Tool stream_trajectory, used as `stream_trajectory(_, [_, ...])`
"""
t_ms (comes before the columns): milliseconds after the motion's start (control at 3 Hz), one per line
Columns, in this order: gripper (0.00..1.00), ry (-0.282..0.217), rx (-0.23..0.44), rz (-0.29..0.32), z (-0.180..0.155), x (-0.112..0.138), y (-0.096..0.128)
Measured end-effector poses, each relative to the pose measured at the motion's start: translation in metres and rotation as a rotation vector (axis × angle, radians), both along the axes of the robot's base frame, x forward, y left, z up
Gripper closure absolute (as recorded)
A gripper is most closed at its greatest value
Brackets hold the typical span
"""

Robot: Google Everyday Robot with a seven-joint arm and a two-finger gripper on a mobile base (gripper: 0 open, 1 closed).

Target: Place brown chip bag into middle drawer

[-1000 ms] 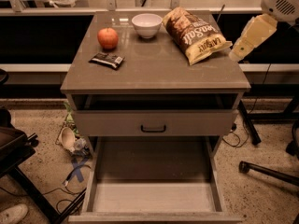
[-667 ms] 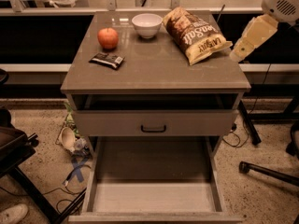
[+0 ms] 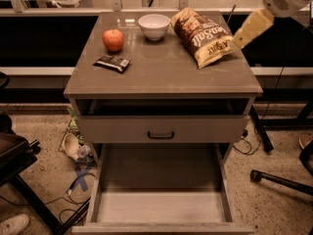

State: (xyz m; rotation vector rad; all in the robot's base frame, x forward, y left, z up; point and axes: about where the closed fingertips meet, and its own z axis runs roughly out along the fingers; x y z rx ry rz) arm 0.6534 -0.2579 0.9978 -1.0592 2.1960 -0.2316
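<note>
The hand [image 3: 244,33] has crept in a touch from the right since a second ago, and now its pale yellow tip sits just beside the right edge of the brown chip bag [image 3: 203,35], at the back right corner of the bench [image 3: 161,80]; everything else is where it was. Whether that hand is clenched or released, I cannot tell from here, and it has no grip on the bag that I can see. The bag lies flat on the bench top, angled, tan end toward the front, dark brown middle with the pale lettering facing up. Just to its left stands a white bowl [image 3: 153,26], close to the bag's upper corner; further left, a red apple [image 3: 113,39], and in front of the apple a small black wrapper [image 3: 112,62]. Below the top, a front panel with a black handle [image 3: 161,134] sits a little proud of the cabinet, dark gap above it. And down below, the middle drawer [image 3: 161,207] is pulled well out toward us, pale floor bare, low side walls showing. Cables and a blue tape cross [image 3: 82,177] lie on the speckled floor to the left.
</note>
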Motion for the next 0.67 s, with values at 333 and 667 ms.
stream_trajectory(333, [0.0, -0.053, 0.121, -0.064, -0.013, 0.058, -0.01])
stream_trajectory(667, [0.0, -0.096, 0.262, -0.08, -0.035, 0.117, -0.006])
